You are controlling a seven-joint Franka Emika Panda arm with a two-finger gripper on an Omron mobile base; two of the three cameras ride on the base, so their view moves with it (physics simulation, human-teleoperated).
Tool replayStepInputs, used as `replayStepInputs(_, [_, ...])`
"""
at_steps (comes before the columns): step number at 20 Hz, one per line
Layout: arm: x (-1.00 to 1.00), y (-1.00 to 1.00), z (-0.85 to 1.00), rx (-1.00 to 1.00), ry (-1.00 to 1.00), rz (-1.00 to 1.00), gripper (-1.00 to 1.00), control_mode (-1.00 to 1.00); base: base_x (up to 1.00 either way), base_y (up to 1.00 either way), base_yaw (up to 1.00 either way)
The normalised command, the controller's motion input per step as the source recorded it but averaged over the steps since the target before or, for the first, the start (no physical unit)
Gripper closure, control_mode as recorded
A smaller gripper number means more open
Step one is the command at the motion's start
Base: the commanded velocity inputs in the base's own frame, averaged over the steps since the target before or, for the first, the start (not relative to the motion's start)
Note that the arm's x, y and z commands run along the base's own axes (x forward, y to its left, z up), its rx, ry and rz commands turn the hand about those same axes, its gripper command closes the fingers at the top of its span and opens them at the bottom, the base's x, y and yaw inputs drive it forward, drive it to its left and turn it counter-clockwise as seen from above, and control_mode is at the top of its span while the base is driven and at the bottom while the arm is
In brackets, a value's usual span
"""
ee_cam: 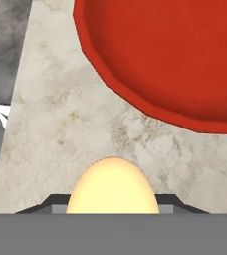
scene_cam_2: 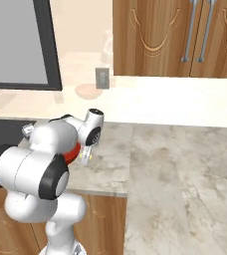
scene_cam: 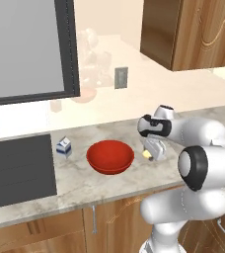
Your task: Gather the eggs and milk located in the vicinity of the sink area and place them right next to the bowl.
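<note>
A pale yellowish egg point(ee_cam: 113, 187) sits between the two dark fingertips of my gripper point(ee_cam: 113, 208), which is shut on it. In the left base view the gripper point(scene_cam: 152, 149) hangs low over the counter with the egg point(scene_cam: 147, 154) just right of the wide red bowl point(scene_cam: 110, 156). In the hand view the bowl point(ee_cam: 175, 60) lies a short way beyond the egg, not touching it. The milk point(scene_cam: 64, 147), a small white and blue carton, stands upright left of the bowl. The dark sink point(scene_cam: 16, 170) is further left. From the right, the arm hides most of the bowl point(scene_cam_2: 73, 152).
The marble counter point(scene_cam: 80, 185) ends at a front edge close to the bowl. A wall outlet point(scene_cam: 121, 77) sits above it, and a dark-framed window point(scene_cam: 30, 49) is over the sink. Wooden cabinets point(scene_cam_2: 185, 35) hang at the upper right, with more counter point(scene_cam_2: 185, 169) to the right.
</note>
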Motion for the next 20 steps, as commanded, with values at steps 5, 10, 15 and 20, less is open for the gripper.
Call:
replayStepInputs(5, [0.2, 0.11, -0.06, -0.04, 0.0, 0.03, 1.0, -1.0, 0.0, 0.0, 0.0])
replayStepInputs(10, [0.06, 0.07, -0.17, -0.04, -0.01, 0.0, 1.0, -1.0, 0.0, 0.0, 0.0])
replayStepInputs(15, [0.0, 0.0, -0.21, -0.01, -0.07, 0.0, 1.0, -1.0, 0.0, 0.0, 0.0])
replayStepInputs(20, [0.01, 0.01, -0.12, 0.0, -0.08, 0.0, 1.0, -1.0, 0.0, 0.0, 0.0])
